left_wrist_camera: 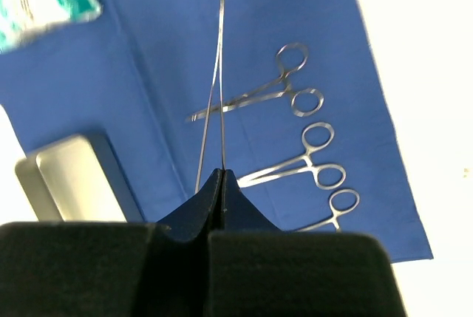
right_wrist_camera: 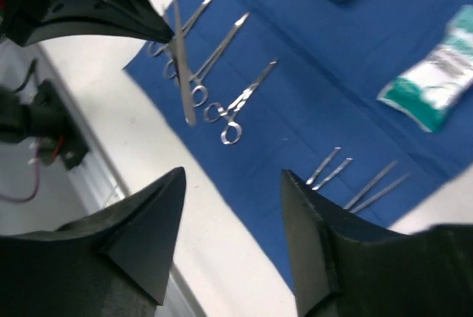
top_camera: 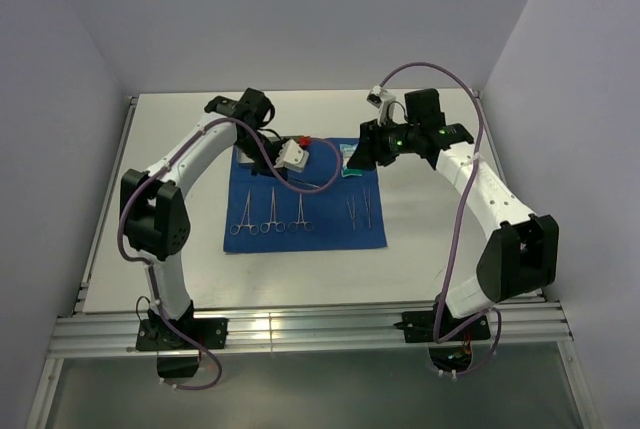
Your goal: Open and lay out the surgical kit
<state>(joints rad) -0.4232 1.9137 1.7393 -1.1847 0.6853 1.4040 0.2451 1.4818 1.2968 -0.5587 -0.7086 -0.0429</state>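
Left wrist view: steel tray [left_wrist_camera: 70, 176] on blue wrap [left_wrist_camera: 133, 73], clamps [left_wrist_camera: 255, 97] outside it.

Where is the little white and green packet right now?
In the top view, the packet lies near the far right corner of the blue cloth, just beyond the two tweezers laid out there.

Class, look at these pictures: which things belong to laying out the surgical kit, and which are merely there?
Part of the job:
blue cloth
steel tray
three ring-handled clamps
two tweezers lying flat
white-green packet
held tweezers, gripped in the left hand

Merely there:
table
purple cables
metal rail
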